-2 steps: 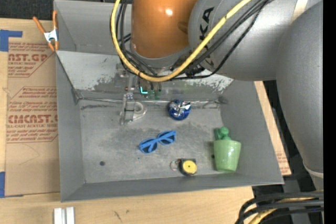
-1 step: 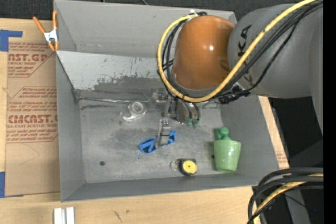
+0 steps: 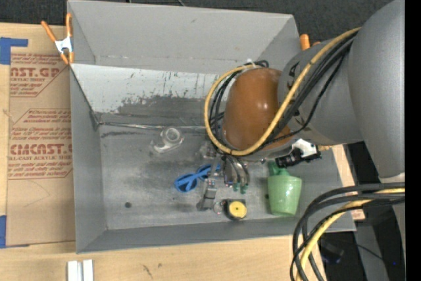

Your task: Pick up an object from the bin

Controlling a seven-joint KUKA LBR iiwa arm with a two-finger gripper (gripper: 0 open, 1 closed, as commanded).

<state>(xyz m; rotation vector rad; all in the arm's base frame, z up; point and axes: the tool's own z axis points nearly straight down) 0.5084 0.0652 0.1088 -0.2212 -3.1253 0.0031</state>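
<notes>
My gripper hangs below the orange wrist cover, low over the front middle of the bin floor. A blue plastic thing with loops like scissor handles lies just to its left, touching or nearly touching it. A small yellow round thing with a dark centre rests right in front of the gripper, beside a small grey metal piece. Nothing can be made out in its grasp.
A pale green bottle lies at the bin's front right, with a black and white thing behind it by the right wall. A clear small cup lies left of centre. The arm and its cables cover the bin's right side.
</notes>
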